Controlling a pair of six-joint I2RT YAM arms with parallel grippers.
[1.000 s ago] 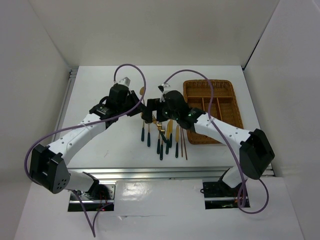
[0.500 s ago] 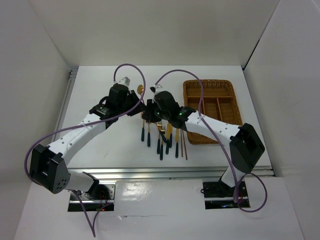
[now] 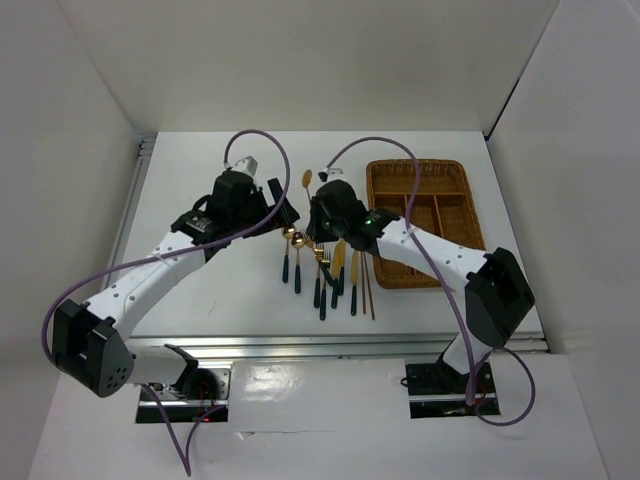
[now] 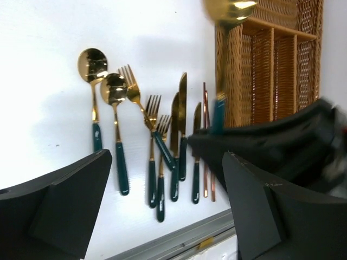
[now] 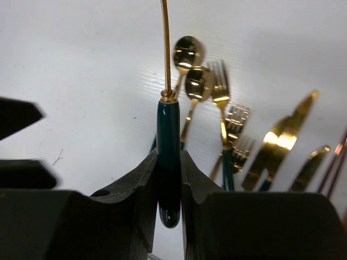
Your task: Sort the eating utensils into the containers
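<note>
We note the left claw (image 4: pixel 165 162) released, its fingers spread wide with nothing between them, hovering over the white desk (image 3: pixel 200 170). Just to its right, the right claw (image 5: pixel 169 181) is clenched on the dark green handle of one spoon (image 5: pixel 168 135). The spoon is lifted off the desk with its gold bowl pointing toward the far side (the bowl is blurred in the left wrist view). On the desk below both claws lies a row of utensils, handles toward the arm bases: two spoons (image 3: pixel 291 250) at the left, then forks (image 3: pixel 320 275), then knives (image 3: pixel 340 262), and the chopsticks (image 3: pixel 366 285) last. Right of these sits the wicker tray (image 3: pixel 430 163), the right arm crossing its near half.
</note>
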